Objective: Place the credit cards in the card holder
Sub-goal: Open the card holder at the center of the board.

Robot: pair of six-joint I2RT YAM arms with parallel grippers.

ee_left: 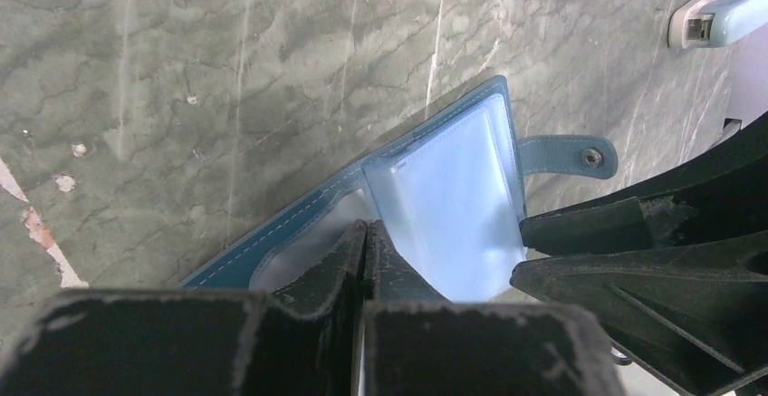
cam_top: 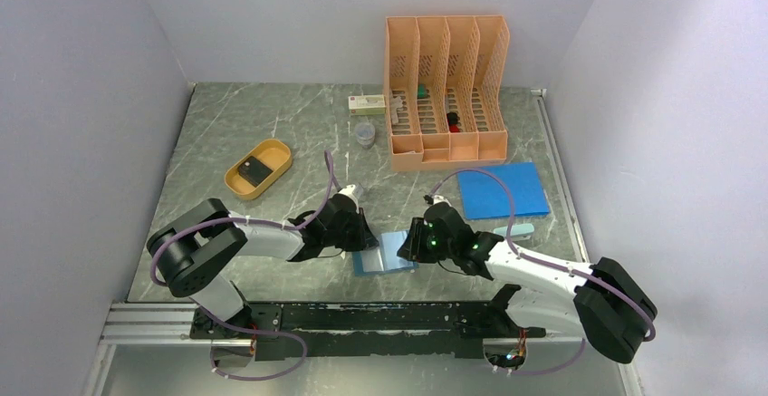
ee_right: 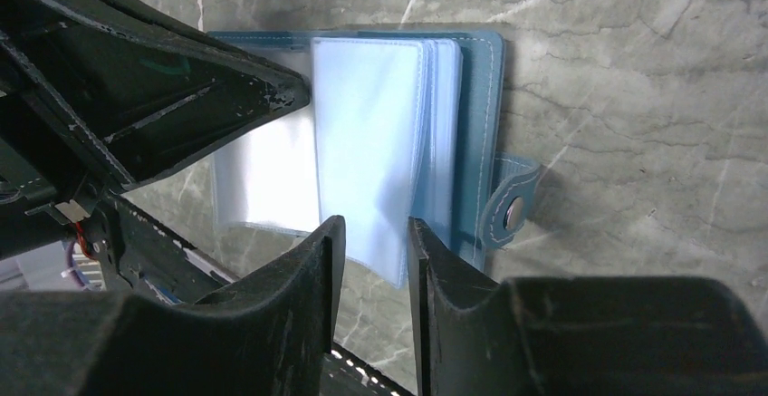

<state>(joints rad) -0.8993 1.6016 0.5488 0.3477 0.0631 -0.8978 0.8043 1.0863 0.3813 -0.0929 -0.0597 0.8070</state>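
Observation:
The teal card holder lies open on the marble table between both grippers, its clear pockets up. My left gripper is shut, with its tips pressed on the holder's left clear pocket beside the fanned leaves. My right gripper is open, with the lower edge of a clear pocket leaf of the holder between its jaws. The snap tab sticks out to the right. One dark card lies in the orange oval tray at the far left. No card is in either gripper.
An orange file organizer stands at the back. A flat bright-blue sheet lies right of centre, with a pale teal object below it. A small white box and a small cup sit left of the organizer.

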